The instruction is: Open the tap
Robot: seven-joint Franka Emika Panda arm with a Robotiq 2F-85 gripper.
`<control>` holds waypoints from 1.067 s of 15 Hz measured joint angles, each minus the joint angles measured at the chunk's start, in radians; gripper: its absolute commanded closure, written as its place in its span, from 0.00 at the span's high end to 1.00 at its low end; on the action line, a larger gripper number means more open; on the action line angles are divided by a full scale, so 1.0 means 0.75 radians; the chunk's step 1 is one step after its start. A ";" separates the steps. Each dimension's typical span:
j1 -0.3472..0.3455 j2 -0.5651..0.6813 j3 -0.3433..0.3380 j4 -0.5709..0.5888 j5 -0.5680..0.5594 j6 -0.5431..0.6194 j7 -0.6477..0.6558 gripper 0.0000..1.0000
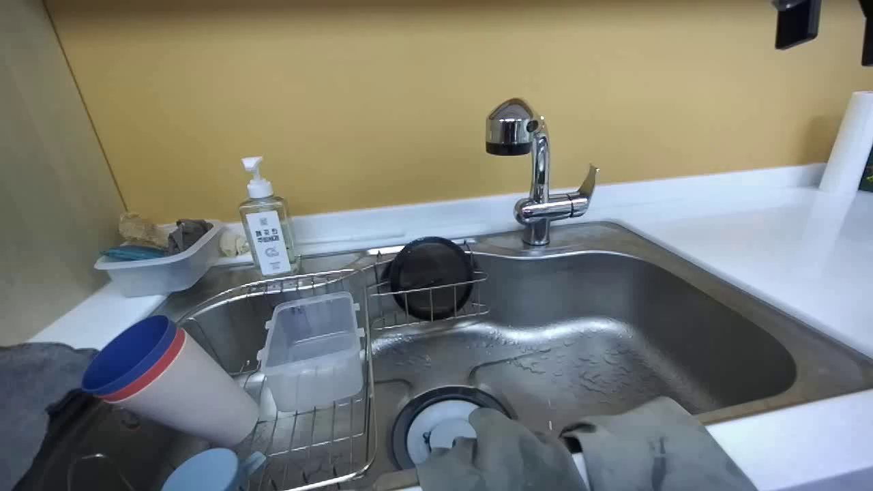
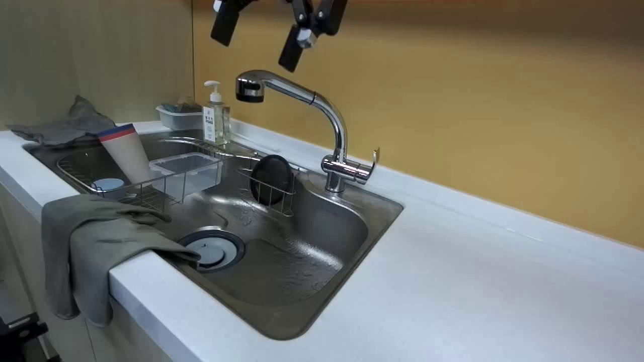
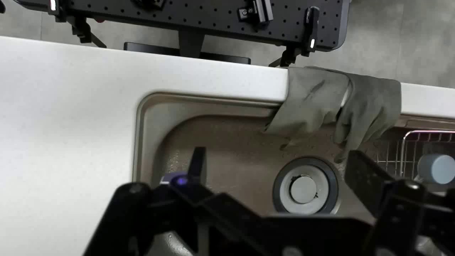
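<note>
The chrome tap stands at the back rim of the sink in both exterior views. Its dark-tipped spray head points down over the basin, and no water flows from it. The thin side lever sticks up at an angle from the side of the body; it also shows in an exterior view. My gripper is open and empty, in the air higher than the tap and apart from it. Its fingertips show at the top right edge in an exterior view. In the wrist view the gripper is spread wide; the tap is out of view there.
The steel sink holds a wire rack with a clear container, tilted stacked cups and a black round item. A pump soap bottle stands behind. Grey gloves drape over the front edge. A white roll stands right.
</note>
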 measured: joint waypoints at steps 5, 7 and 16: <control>0.000 0.000 0.000 0.000 0.000 0.002 0.000 1.00; 0.000 0.000 0.000 0.000 0.000 0.002 0.000 1.00; -0.011 0.001 0.008 -0.001 -0.010 0.038 0.014 1.00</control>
